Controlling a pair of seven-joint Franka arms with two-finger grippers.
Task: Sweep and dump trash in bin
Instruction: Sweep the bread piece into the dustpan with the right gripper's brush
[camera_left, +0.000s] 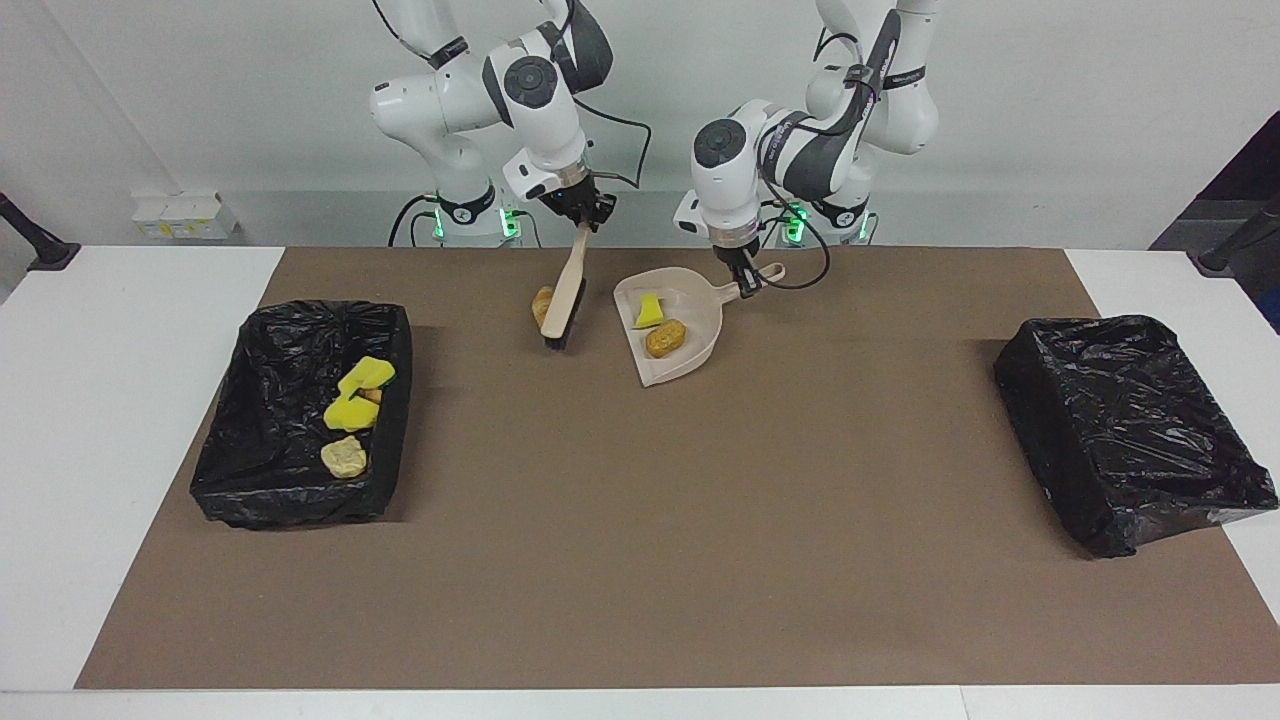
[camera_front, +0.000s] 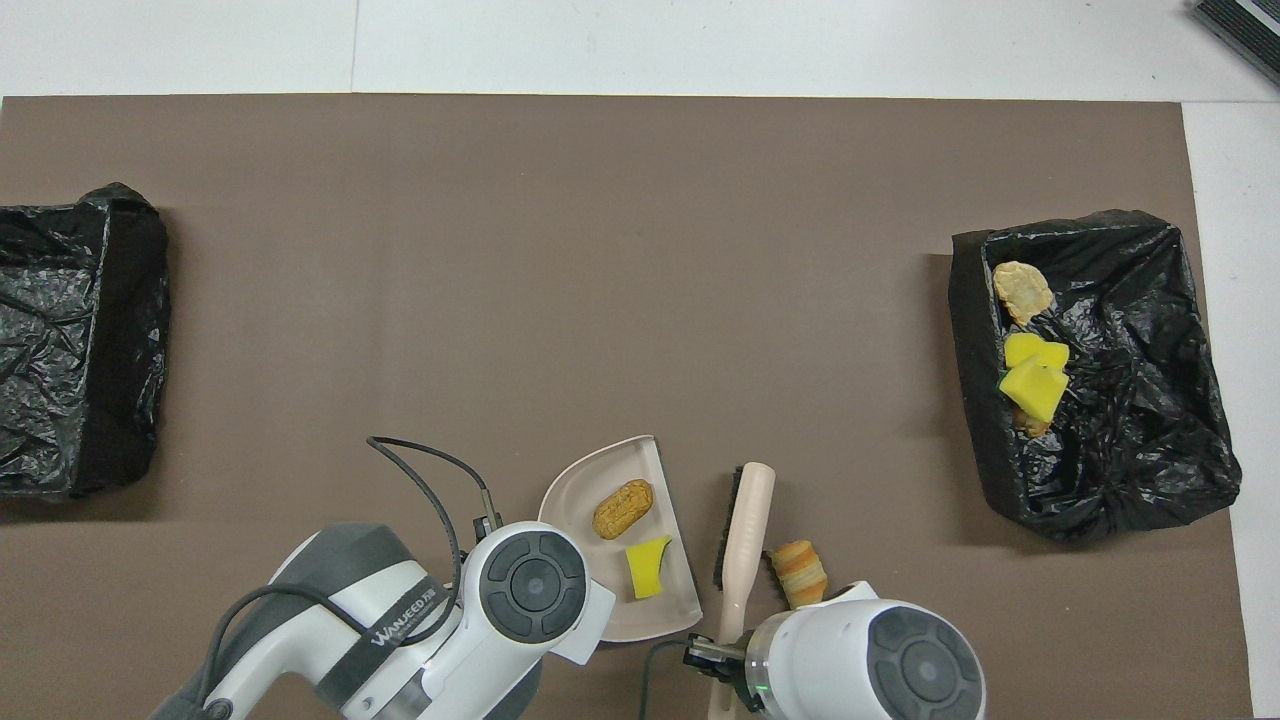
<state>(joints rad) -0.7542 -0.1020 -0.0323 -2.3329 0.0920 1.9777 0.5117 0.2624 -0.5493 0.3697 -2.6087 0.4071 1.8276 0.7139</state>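
Fingers of my right gripper (camera_left: 583, 215) clamp the brush (camera_left: 560, 300) handle, bristles down beside a bread roll (camera_front: 798, 573); my left gripper (camera_left: 745, 283) grips the dustpan (camera_left: 690, 345) handle.

Plain pale wall (camera_left: 200, 90), white table (camera_left: 110, 330), brown mat (camera_left: 700, 520) across its top, even light

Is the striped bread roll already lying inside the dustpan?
No, the striped roll lies on the mat beside the brush, outside the dustpan, which holds another roll and a sponge piece.
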